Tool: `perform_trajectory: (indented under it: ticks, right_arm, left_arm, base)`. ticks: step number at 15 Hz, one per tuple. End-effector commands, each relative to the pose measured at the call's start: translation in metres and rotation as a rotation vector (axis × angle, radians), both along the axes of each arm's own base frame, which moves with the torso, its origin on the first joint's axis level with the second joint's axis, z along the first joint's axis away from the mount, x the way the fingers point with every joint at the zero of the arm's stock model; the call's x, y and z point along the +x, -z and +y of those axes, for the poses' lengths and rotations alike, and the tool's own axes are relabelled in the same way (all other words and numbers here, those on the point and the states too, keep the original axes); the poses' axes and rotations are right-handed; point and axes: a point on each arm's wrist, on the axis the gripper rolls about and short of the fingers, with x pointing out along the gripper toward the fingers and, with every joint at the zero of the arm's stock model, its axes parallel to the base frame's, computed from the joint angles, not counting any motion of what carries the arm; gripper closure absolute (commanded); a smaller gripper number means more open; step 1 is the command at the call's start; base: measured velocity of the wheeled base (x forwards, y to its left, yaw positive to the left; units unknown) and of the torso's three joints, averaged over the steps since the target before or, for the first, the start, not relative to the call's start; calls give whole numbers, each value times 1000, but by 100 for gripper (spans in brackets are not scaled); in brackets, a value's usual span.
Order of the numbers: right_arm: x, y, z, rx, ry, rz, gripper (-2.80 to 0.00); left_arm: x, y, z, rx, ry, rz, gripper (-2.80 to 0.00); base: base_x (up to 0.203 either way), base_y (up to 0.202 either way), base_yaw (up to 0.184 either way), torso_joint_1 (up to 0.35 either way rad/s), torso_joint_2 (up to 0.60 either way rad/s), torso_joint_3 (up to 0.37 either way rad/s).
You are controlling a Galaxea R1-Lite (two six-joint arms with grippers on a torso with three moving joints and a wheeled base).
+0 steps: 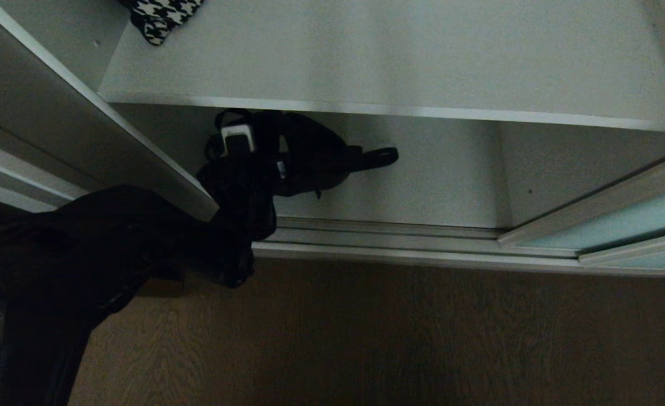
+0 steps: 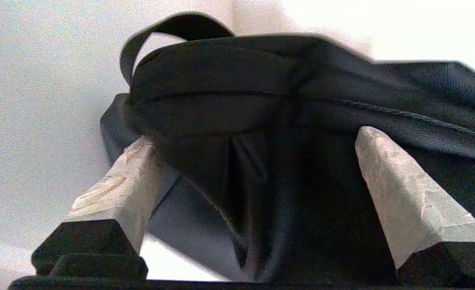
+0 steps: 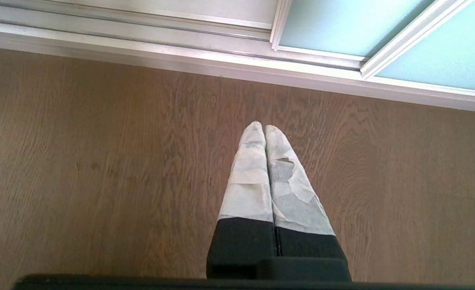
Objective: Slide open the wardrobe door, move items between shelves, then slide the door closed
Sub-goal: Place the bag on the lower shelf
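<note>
Wardrobe interior, door slid aside: black bag (image 1: pixel 310 160) on lower shelf (image 1: pixel 439 186), long axis along shelf. Left pincer (image 2: pixel 257 161) spread, straddling bag's near end. Right pincer (image 3: pixel 266 133) pressed together over floor.

Head camera looks steeply down into the wardrobe's light-grey lower shelf (image 1: pixel 422 175). Left wrist camera sits close against the soft black fabric bag (image 2: pixel 261 121), shared with head view. Right wrist camera faces the brown wood-grain floor (image 3: pixel 100 161).

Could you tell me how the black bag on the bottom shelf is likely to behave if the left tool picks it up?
The black bag looks soft: its fabric folds and creases, so it would probably sag. Its strap loop lies loose and may dangle or snag. The open left tool straddles bunched cloth, which may slip rather than hold firm.
</note>
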Motion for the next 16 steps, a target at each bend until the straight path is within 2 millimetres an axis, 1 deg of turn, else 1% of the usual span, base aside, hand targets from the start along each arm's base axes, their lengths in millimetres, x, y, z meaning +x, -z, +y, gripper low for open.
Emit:
perform_trajectory:
  ticks: [1,2,3,4,5,7,8,9,10,11,12,14,15,16]
  right_arm:
    - [0,0,0,0,-2,-1,0]
    - [0,0,0,0,-2,-1,0]
    - [0,0,0,0,-2,0,0]
    - [0,0,0,0,0,1,0]
    - [0,0,0,0,-2,0,0]
    - [0,0,0,0,-1,1,0]
    - [0,0,0,0,-2,-1,0]
    - [0,0,0,0,-1,0,0]
    - [0,0,0,0,-1,0,0]
    - [0,0,0,0,-2,-1,0]
    - [0,0,0,0,-2,-1,0]
    - [0,0,0,0,0,0,0]
    - [0,0,0,0,-2,1,0]
    - [0,0,0,0,-2,1,0]
  left_arm:
    - [-30,-1,4,16,11,67,-280]
    - [-38,5,3,20,16,100,-280]
    - [-40,14,0,18,12,131,-280]
    - [-35,32,-2,17,-3,164,-280]
    - [-29,53,-5,21,-17,197,-280]
    - [-17,102,-11,45,-35,271,-280]
    - [-12,122,-13,55,-40,299,-280]
    - [-8,132,-15,57,-43,307,-280]
    - [-4,137,-17,53,-44,301,-280]
    - [1,141,-17,49,-48,295,0]
    - [5,146,-14,47,-57,299,0]
    - [2,139,-10,35,-60,294,0]
    - [4,138,-4,34,-67,294,0]
    - [6,142,0,36,-75,300,0]
  base:
    - [0,0,0,0,0,0]
    - [0,0,0,0,0,0]
    - [0,0,0,0,0,0]
    - [0,0,0,0,0,0]
    - [0,0,0,0,0,0]
    - [0,0,0,0,0,0]
    - [0,0,0,0,0,0]
    - [0,0,0,0,0,0]
    - [0,0,0,0,0,0]
    - [0,0,0,0,0,0]
    - [0,0,0,0,0,0]
    - [0,0,0,0,0,0]
    - [0,0,0,0,0,0]
    - [0,0,0,0,0,0]
